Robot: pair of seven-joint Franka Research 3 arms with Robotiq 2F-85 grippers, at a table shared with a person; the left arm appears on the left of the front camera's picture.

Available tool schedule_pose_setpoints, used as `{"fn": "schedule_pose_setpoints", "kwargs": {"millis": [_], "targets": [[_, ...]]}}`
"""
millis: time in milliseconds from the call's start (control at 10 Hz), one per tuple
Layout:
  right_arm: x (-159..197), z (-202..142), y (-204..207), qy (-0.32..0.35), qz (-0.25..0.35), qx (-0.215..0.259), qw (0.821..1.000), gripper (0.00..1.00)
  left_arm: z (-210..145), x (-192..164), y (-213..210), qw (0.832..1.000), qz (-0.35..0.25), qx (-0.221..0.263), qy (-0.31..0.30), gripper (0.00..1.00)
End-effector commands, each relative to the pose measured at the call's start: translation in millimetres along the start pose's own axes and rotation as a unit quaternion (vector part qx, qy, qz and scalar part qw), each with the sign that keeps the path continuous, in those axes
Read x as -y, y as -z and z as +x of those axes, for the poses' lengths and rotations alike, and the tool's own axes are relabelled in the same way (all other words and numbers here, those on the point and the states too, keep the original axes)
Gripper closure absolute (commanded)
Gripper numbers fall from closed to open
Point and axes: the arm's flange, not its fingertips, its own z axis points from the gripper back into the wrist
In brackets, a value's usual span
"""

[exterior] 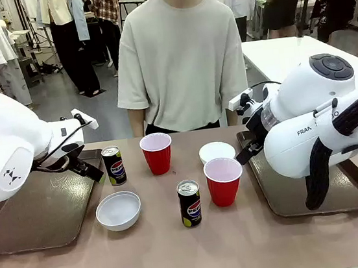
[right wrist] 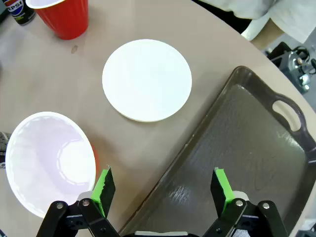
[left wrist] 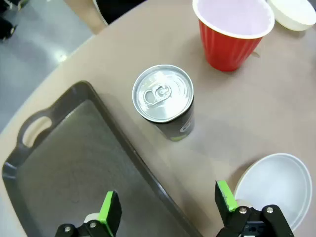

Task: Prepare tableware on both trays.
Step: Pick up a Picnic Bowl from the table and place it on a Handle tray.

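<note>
- Bench point(exterior: 181, 258) is carrying cans point(exterior: 113, 165), cups point(exterior: 156, 153) and bowls point(exterior: 118, 211), all standing between the trays point(exterior: 32, 217).
- Left fingers point(left wrist: 109, 212) and right fingers point(right wrist: 221, 190) are being held spread, empty.
- Cans are being judged stiff and slick: best gripped at the sides.

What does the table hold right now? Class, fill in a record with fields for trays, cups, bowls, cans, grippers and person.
Trays: left tray and right tray, one at each side.
Cups: far cup, near cup; upright, on the table between the trays.
Bowls: near bowl, far bowl; on the table.
Cans: left can, middle can; upright, on the table.
Left gripper: open, over the left tray's rim.
Right gripper: open, over the right tray's rim.
Person: standing at the far side.
</note>
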Motion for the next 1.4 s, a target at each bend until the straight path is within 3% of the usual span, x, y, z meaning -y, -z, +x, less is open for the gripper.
{"fn": "schedule_pose_setpoints", "kwargs": {"millis": [0, 1300], "targets": [[-0.2, 0.0, 0.0, 0.000, 0.000, 0.000, 1.000, 0.00, 0.0, 0.1, 0.0, 1.000, 0.000, 0.000, 0.000, 0.00], [-0.2, 0.0, 0.0, 0.000, 0.000, 0.000, 1.000, 0.00, 0.0, 0.1, 0.0, 1.000, 0.000, 0.000, 0.000, 0.00]]}}
